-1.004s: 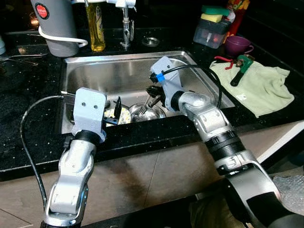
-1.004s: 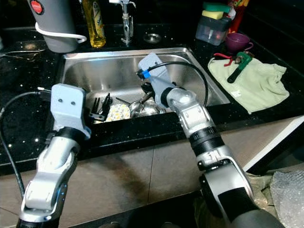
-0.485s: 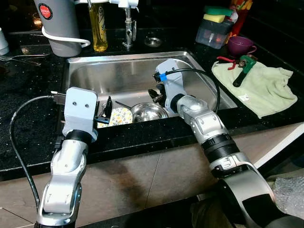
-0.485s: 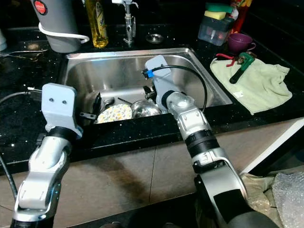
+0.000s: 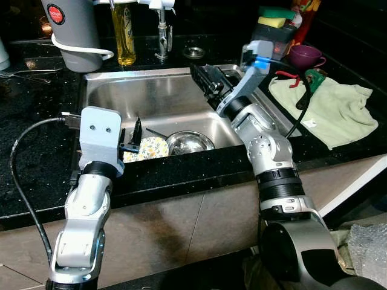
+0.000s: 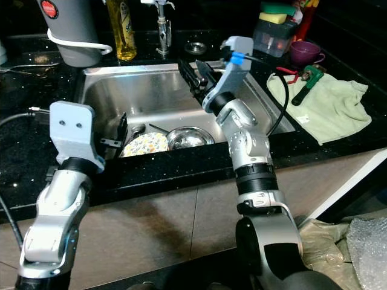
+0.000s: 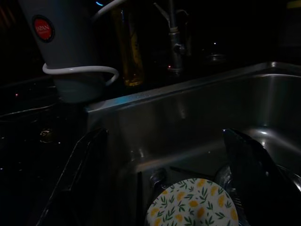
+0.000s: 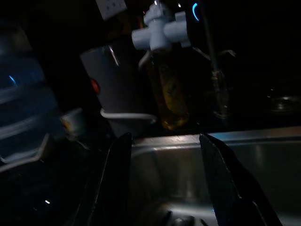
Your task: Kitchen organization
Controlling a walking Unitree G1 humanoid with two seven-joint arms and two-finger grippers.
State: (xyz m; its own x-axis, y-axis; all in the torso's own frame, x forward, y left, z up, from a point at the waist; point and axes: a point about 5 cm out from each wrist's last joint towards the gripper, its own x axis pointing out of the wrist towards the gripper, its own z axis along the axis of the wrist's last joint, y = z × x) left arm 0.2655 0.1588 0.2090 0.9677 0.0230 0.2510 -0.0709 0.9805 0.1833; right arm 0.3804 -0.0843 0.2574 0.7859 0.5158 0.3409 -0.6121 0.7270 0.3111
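Black speckled desk (image 5: pixel 36 121) surrounds a steel sink (image 5: pixel 151 96). Floral plate (image 5: pixel 147 147) and steel bowl (image 5: pixel 190 142) lie side by side at the sink's near wall. Left gripper (image 5: pixel 134 138) hangs just above the plate's left edge, fingers (image 7: pixel 254 169) spread wide, empty. Right gripper (image 5: pixel 208 81) raised over the sink's back right, fingers (image 8: pixel 117 174) wide apart, holding nothing. Green cloth (image 5: pixel 338 112) with pipe wrench (image 5: pixel 308 84) lies right of the sink; grey kettle (image 5: pixel 71 30) and soap bottle (image 5: pixel 124 33) behind.
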